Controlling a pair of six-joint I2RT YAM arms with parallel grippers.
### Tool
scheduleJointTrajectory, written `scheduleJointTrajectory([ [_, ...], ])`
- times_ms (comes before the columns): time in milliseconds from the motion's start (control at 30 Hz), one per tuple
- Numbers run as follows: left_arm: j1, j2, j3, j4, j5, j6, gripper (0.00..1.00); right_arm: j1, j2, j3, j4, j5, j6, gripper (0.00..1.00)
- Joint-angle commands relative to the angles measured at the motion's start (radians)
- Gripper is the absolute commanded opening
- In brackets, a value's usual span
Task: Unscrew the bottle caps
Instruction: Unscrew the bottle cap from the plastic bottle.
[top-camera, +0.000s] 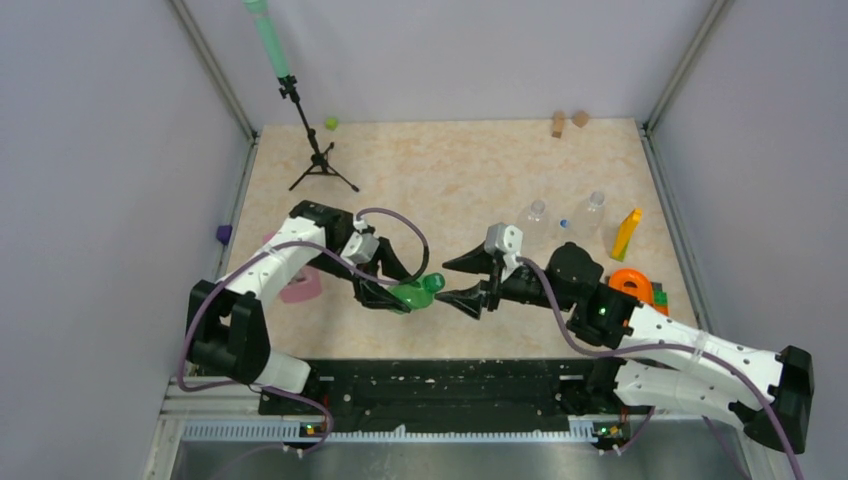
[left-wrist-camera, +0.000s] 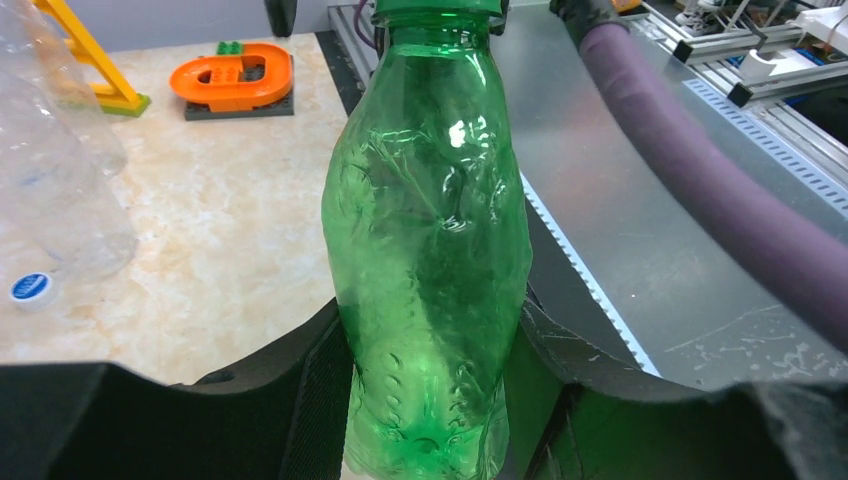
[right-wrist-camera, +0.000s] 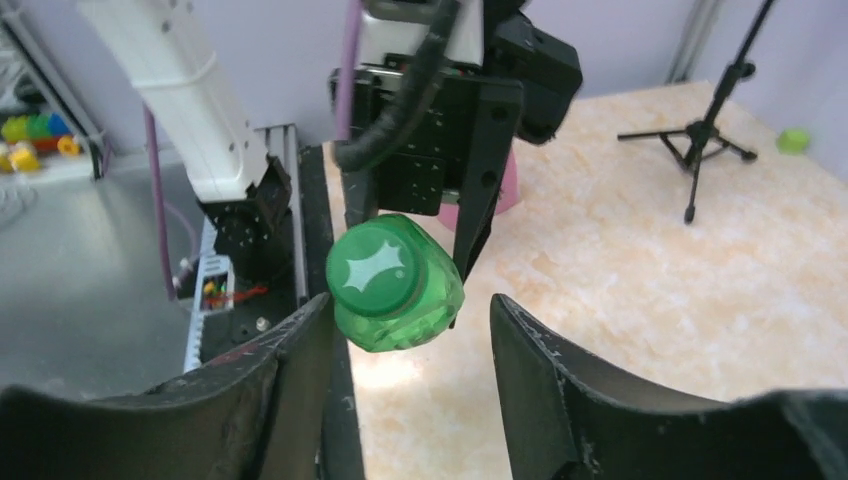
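My left gripper (top-camera: 395, 290) is shut on the lower body of a translucent green bottle (top-camera: 408, 294), which it holds tilted above the table's near edge. In the left wrist view the bottle (left-wrist-camera: 430, 230) fills the gap between the left gripper's (left-wrist-camera: 430, 310) pads. A dark green cap (right-wrist-camera: 373, 268) with a white star sits on the bottle's neck and faces my right gripper (right-wrist-camera: 408, 300). That gripper is open, with a fingertip on either side just short of the cap and not touching it. Two clear bottles (top-camera: 535, 217) (top-camera: 592, 212) stand at the right, and a blue cap (top-camera: 564, 223) lies between them.
A yellow block (top-camera: 626, 234) and an orange ring on a dark base (top-camera: 632, 285) sit near the right arm. A small tripod (top-camera: 318, 160) stands at the back left, and a pink piece (top-camera: 300, 285) lies under the left arm. The metal rail (top-camera: 440, 385) runs along the near edge.
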Motion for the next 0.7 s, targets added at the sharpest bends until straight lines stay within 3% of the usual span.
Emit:
scheduleJointTrajectory([
  [0,0.004,-0.013,0.057,-0.043,0.139,-0.003,0.0,-0.015,0.011,0.032,0.038,0.089,0.182,0.65],
  [233,0.004,-0.05,0.064,-0.044,0.072,-0.062,0.0,-0.013,0.014,0.072,0.034,0.039,0.315,0.71],
  [433,0.015,-0.026,0.076,-0.043,0.045,-0.073,0.0,-0.013,0.016,0.12,-0.014,0.161,0.44,0.72],
  [667,0.016,-0.016,0.07,-0.044,0.047,-0.067,0.0,0.006,0.117,0.18,-0.062,0.157,0.392,0.7],
])
